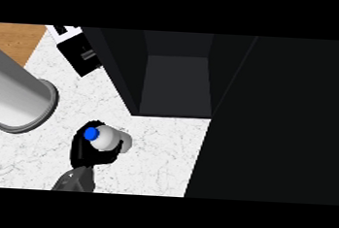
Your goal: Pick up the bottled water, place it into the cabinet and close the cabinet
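In the lower left of the frame, a black hand (83, 150) rises from a grey forearm at the bottom edge, and its fingers (105, 157) are curled around the bottled water (112, 138), clamped on its pale body. By its place at the left of the frame this looks to be the left hand, though so little of the arm shows that this is hard to confirm. The bottle is seen almost end-on, its blue cap (91, 133) pointing up toward the camera and to the left, so the bottle appears tilted rather than standing. It sits over the white marbled tabletop (156, 159), below and left of the dark cabinet (175, 82), whose open compartment fills the upper middle of the frame. The cabinet's tall black door (280, 121) covers the whole right side. A large grey cylinder (15, 95) slants in from the left edge, near the bottle but apart from it.
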`<action>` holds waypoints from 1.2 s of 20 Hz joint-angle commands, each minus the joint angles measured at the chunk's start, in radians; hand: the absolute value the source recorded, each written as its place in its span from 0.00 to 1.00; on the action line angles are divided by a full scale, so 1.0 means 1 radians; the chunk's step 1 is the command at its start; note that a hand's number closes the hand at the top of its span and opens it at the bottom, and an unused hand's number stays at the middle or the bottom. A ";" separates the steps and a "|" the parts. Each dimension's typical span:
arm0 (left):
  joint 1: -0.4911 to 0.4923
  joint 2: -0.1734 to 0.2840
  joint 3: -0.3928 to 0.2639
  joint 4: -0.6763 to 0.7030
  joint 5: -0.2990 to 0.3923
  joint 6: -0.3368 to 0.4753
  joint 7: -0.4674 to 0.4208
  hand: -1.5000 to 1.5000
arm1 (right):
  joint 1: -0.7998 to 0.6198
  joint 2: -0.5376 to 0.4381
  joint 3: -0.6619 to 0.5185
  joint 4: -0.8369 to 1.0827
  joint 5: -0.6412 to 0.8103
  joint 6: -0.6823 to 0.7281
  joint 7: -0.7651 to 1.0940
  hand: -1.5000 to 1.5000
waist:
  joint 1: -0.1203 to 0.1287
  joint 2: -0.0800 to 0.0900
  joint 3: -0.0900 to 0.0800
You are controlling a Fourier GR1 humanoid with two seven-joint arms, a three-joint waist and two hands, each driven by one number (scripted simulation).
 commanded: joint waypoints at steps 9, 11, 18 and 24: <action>0.220 -0.010 -0.182 -0.556 0.031 -0.041 0.372 1.00 | 0.030 -0.014 0.059 -0.111 0.101 -0.025 0.062 0.00 | 0.014 -0.001 0.001; 0.181 -0.035 -0.222 -0.523 0.044 0.000 0.375 1.00 | 0.052 -0.021 0.066 -0.102 0.105 -0.022 0.034 0.00 | 0.004 0.003 0.000; 0.286 -0.036 -0.378 -0.913 0.057 0.210 0.550 1.00 | 0.055 -0.021 0.056 -0.094 0.082 -0.025 0.006 0.00 | 0.004 0.002 0.001; 0.223 -0.036 -0.446 -0.956 0.003 0.293 0.593 1.00 | -0.010 0.026 0.063 -0.072 0.114 -0.040 0.066 0.00 | 0.005 0.005 0.000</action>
